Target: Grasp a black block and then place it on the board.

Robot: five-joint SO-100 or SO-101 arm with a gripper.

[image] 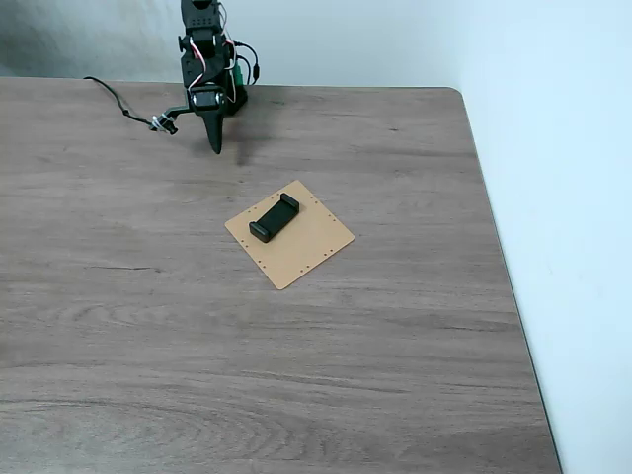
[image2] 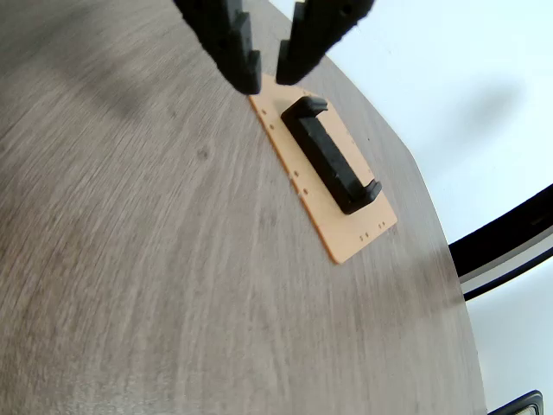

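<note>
The black block (image: 274, 218) lay diagonally on the tan board (image: 306, 247), mid-surface (image: 148, 346). In the fixed view the arm (image: 205, 59) stood at the far edge, well apart. The wrist view showed the fingers (image2: 269, 82) slightly parted, holding nothing, above the board's near corner, and a dark strip (image2: 505, 242) beyond the surface.

text: none legible | labels: none | numbers: none | signs: none

Black arm (image: 205, 59), red-and-white wires, possibly green base.
</note>
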